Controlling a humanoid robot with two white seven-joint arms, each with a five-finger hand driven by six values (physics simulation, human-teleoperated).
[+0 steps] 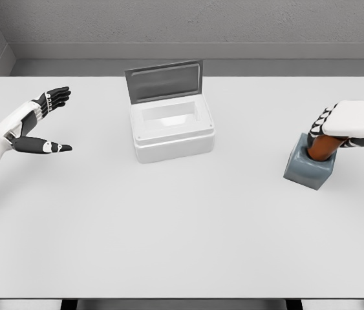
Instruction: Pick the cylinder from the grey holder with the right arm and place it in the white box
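You have a white desk (182,245) with the white box (172,132) at centre, its grey lid (164,81) raised behind. At right, the grey holder (308,169) still carries the reddish-brown cylinder (324,147), gripped by your right hand (346,126). Your left hand (39,123) hovers open far left.

A white table (182,245) spans the view, with a grey wall (188,22) behind it.
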